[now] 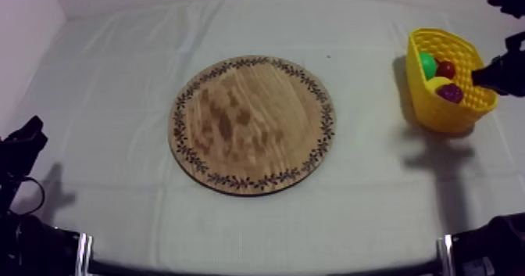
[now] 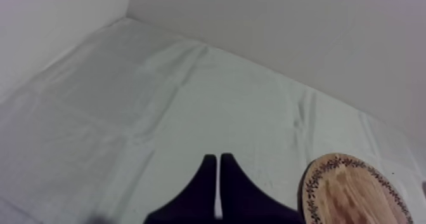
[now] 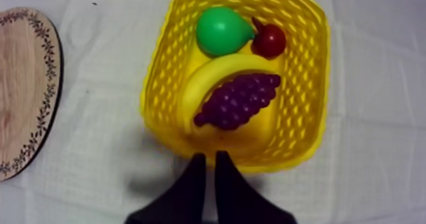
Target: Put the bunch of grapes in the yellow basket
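The grapes (image 3: 238, 100), a dark purple knobbly bunch tapering to one end, lie in the basket (image 3: 303, 122) on the banana (image 3: 196, 87), near the pear (image 3: 222, 31). The right jaws are pressed together beside the basket's rim. The left jaws are pressed together over the surface (image 2: 158, 112).

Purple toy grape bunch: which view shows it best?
Right wrist view: the purple toy grape bunch lies whole on the yellow banana in the yellow basket. Top view: a small purple patch. Left wrist view faces white cloth.
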`<state>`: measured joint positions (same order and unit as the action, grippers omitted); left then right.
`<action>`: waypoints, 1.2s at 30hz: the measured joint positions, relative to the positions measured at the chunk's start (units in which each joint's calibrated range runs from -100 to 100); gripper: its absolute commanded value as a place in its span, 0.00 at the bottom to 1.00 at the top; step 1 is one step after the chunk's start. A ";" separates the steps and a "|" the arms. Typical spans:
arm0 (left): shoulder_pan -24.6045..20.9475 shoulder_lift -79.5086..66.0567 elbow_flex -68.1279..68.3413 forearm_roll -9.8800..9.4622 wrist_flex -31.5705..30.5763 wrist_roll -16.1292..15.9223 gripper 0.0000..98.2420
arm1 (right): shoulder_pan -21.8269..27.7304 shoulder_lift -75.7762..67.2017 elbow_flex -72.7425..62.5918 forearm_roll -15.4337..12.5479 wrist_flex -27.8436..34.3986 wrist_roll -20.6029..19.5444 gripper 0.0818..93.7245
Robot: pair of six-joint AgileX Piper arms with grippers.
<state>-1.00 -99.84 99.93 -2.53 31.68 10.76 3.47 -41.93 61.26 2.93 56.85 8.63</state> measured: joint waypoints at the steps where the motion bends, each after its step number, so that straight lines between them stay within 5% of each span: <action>1: 0.00 0.00 0.00 0.00 0.00 0.00 0.00 | 0.32 -2.29 2.09 -1.10 -1.84 0.88 0.01; 11: 0.00 0.00 0.00 0.00 0.06 0.00 0.00 | 2.91 -24.64 20.12 -13.34 -10.57 7.01 0.00; 15: 0.00 0.00 0.00 0.00 0.06 0.00 0.00 | 2.83 -33.29 25.84 -15.58 -12.80 6.62 0.00; 29: 0.00 0.00 0.00 0.00 0.06 0.02 0.00 | -2.34 -51.80 36.02 -5.65 -14.96 -3.47 0.00; 36: 0.00 0.00 0.00 0.00 0.06 0.02 0.00 | -5.06 -53.65 37.37 -4.69 -16.12 -1.50 0.00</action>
